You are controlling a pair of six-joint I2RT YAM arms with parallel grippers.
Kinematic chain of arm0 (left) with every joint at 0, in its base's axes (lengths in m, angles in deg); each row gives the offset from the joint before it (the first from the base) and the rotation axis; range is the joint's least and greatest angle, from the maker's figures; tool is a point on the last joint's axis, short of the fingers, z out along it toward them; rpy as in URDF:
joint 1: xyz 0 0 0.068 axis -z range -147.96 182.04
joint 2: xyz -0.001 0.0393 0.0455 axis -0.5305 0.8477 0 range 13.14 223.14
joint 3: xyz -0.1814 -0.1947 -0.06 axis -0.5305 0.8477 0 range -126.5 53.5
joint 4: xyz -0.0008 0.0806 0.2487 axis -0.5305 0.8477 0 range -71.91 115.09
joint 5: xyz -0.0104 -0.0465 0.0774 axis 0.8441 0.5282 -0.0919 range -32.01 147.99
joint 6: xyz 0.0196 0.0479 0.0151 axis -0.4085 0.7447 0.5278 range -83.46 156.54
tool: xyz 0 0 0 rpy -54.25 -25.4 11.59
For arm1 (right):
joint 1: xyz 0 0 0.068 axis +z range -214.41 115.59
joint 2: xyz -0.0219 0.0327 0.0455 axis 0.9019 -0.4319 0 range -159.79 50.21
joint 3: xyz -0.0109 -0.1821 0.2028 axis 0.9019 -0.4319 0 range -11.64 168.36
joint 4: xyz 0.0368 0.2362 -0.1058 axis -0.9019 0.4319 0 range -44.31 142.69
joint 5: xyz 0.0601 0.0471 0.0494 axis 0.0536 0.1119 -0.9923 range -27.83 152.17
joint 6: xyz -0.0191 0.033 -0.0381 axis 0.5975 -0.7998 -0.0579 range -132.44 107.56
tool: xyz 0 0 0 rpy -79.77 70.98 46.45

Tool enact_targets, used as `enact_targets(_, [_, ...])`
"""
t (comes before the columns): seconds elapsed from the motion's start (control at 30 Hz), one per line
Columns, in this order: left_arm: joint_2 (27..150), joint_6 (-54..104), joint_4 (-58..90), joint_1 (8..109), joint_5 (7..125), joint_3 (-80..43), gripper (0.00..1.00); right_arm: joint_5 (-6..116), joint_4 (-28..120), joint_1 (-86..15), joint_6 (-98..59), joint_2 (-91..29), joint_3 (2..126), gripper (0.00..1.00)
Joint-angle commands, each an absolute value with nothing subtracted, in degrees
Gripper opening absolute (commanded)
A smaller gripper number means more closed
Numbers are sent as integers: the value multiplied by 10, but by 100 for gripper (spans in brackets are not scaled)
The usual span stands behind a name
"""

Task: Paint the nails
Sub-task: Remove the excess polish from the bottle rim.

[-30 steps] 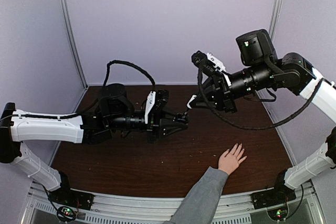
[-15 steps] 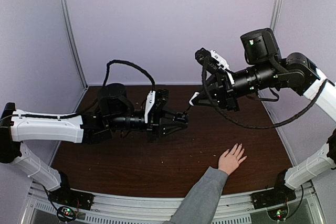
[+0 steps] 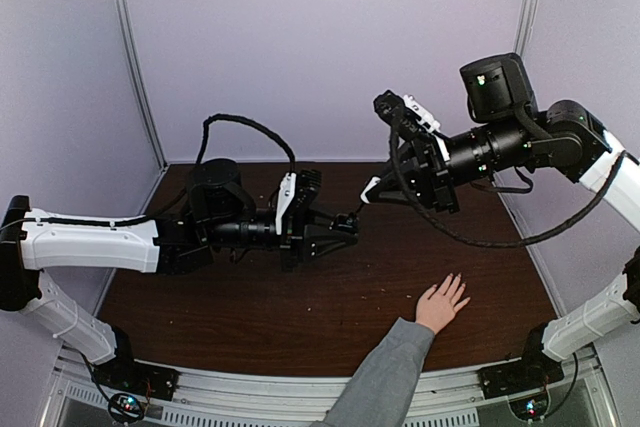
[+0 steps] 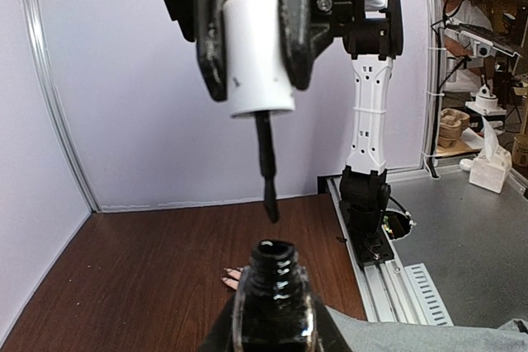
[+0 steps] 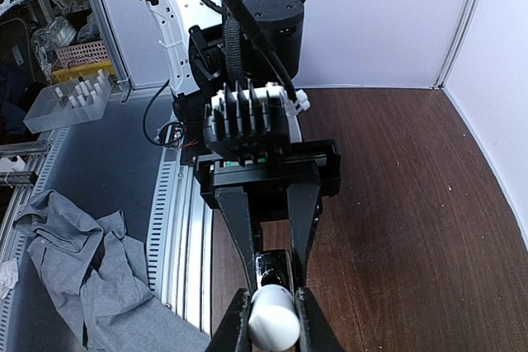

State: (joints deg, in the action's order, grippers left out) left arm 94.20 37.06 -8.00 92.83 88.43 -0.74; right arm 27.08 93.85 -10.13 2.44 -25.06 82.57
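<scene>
A light-skinned hand (image 3: 440,304) with a grey sleeve (image 3: 385,377) lies flat on the brown table (image 3: 300,307) at the front right, fingers spread; its pale nails (image 3: 458,284) are tiny. Two fingertips show in the left wrist view (image 4: 232,277). My left gripper (image 3: 345,225) is shut on a small dark polish bottle (image 4: 276,298), open mouth up, held above the table. My right gripper (image 3: 373,190) is shut on the white cap (image 4: 260,55), whose dark brush (image 4: 266,179) hangs just above the bottle's mouth. In the right wrist view the cap (image 5: 272,319) hides most of the bottle (image 5: 276,263).
An aluminium rail (image 3: 300,392) runs along the table's near edge. Purple walls close in the back and sides. A black cable (image 3: 480,237) loops under the right arm. The right arm's base (image 4: 367,204) stands on the rail.
My right gripper has moved a little up and to the right with the cap and brush. The left arm, the bottle and the hand have stayed still.
</scene>
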Motion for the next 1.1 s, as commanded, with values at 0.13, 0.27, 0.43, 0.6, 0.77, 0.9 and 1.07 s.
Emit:
enact_targets(0.13, [945,367,-115,925,883,-19,0,246,921,-99,16,-256,820,0])
enact_targets(0.27, [945,367,-116,925,885,-20,0,249,919,-99,15,-259,820,0])
enact_targets(0.43, [947,367,-116,925,886,-21,0,252,918,-99,13,-262,821,0])
enact_targets(0.6, [948,367,-118,925,886,-21,0,254,921,-100,14,-264,822,0])
enact_targets(0.77, [947,367,-118,925,882,-21,0,243,923,-99,14,-268,822,0])
enact_targets(0.9, [945,367,-118,925,879,-21,0,230,925,-99,17,-270,822,0])
enact_targets(1.07, [945,367,-118,923,880,-21,0,216,928,-98,18,-270,823,0])
